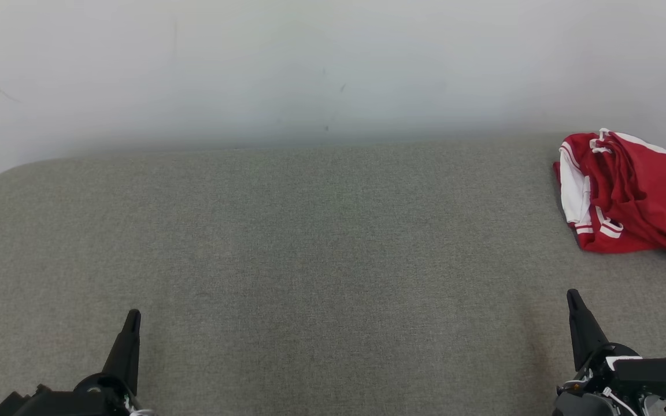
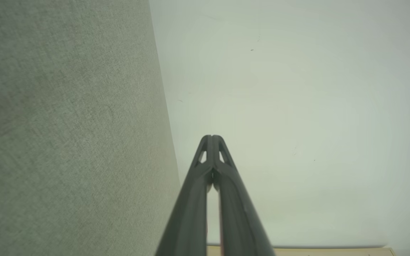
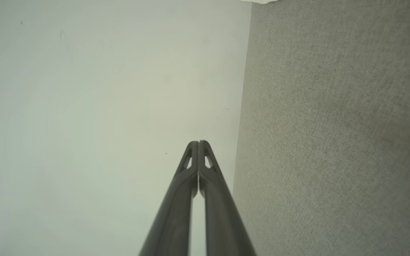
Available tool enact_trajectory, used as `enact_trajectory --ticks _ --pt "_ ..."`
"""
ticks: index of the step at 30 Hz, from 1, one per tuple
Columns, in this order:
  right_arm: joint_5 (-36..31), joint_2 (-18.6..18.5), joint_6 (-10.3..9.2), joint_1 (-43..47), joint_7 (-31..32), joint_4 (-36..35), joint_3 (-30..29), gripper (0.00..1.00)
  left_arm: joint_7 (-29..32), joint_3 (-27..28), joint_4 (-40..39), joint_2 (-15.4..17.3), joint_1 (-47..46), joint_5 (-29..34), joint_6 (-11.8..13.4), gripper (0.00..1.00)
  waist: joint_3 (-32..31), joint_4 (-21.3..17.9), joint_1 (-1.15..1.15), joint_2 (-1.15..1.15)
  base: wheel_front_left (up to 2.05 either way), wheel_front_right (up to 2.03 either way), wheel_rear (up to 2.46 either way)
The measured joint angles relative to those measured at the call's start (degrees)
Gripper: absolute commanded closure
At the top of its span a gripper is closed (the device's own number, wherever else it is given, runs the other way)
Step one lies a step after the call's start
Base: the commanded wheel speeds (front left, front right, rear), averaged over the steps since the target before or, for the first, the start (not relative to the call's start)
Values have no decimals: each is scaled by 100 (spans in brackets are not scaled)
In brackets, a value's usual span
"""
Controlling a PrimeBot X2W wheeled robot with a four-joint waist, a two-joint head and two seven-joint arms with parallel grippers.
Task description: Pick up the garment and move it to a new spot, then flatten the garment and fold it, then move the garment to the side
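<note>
1. The surface (image 1: 310, 260) is a wide work area covered in grey woven fabric, with a rounded corner at its far left. It runs from the robot to the wall and takes up most of the head view.

2. The wall (image 1: 310, 69) is plain and pale, with a few small dark marks. It stands directly behind the far edge of the surface.

3. The garment (image 1: 633, 196) is red with white panels and white stripe trim. It lies bunched in a loose heap, not spread flat, at the far right of the surface, near the wall. Part of it runs off the right edge of the head view. It is well apart from both arms; the right one is the nearer.

4. The left end effector (image 1: 132, 315) sits at the front left of the surface, pointing toward the wall. In the left wrist view its fingers (image 2: 226, 199) meet at the tips. It is fully closed and holds nothing.

5. The right end effector (image 1: 574, 296) sits at the front right of the surface, in front of the garment and clear of it. In the right wrist view its two tips press together. It is fully closed and holds nothing.
</note>
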Motion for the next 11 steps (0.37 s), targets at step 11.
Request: enact_trajectory --ticks 11 --pt "0 0 0 -1 0 0 0 100 0 0 0 0 -1 0 0 100 0 0 0 0 0 0 0"
